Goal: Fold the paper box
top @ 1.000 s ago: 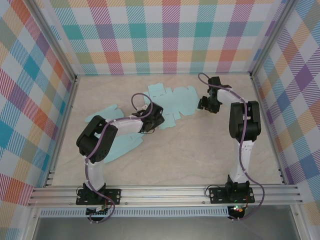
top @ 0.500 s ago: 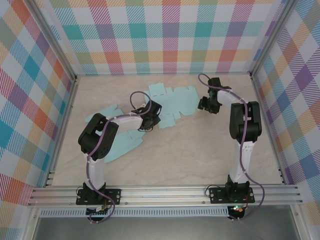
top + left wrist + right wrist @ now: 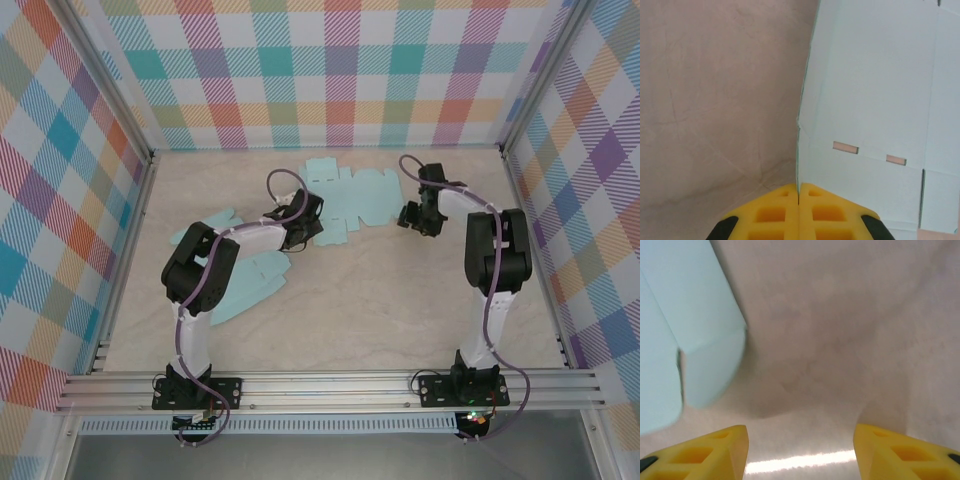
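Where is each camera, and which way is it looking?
Top camera: above and behind, looking down on the beige table; left arm and right arm show.
Left wrist camera: looks along the shut left gripper at the flat pale-blue paper box sheet.
Right wrist camera: looks past the open right gripper at table and sheet corner.
Shared: all three see that sheet.

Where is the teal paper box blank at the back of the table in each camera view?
Top external: the paper box is at back centre.
Left wrist: the paper box covers the right half, its left edge running down to bottom centre.
Right wrist: one end of it sits at upper left.
Shared landmark: the beige table bordering the box.
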`<state>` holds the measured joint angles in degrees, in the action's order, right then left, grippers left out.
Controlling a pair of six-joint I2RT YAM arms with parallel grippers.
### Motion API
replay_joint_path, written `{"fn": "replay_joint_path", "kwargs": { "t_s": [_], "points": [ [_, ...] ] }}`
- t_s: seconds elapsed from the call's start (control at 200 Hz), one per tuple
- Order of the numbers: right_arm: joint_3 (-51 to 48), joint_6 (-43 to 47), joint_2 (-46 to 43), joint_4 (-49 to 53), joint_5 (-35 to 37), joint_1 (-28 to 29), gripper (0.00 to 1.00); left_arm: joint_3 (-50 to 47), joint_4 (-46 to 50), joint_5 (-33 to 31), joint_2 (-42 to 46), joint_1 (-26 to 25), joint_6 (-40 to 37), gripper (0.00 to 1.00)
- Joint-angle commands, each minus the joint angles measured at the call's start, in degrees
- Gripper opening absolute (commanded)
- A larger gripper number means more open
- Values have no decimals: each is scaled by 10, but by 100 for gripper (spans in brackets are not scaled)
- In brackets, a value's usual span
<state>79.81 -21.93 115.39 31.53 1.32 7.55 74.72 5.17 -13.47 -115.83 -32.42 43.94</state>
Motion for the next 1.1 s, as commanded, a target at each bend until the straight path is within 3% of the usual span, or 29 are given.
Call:
{"fn": "replay_joint_path", "kwargs": {
  "t_s": [0.0, 0.145, 0.47, 0.815, 1.095],
  "points": [
    [-46, -15, -47, 35, -7, 3, 59, -28, -22, -25, 48, 4, -89, 0],
    [-104, -20, -110, 20, -13, 3, 60, -70, -71, -13, 103, 3, -187, 0],
    [-201, 8, -269, -10, -88, 4, 66, -112, -106, 99, 209, -1, -397, 0],
    [-278, 55, -439, -90, -179, 7, 80, -73, -10, 176, 307, -8, -536, 0],
    [-288, 62, -551, -147, -262, 8, 83, -13, 71, 213, 387, -9, -642, 0]
  ]
}}
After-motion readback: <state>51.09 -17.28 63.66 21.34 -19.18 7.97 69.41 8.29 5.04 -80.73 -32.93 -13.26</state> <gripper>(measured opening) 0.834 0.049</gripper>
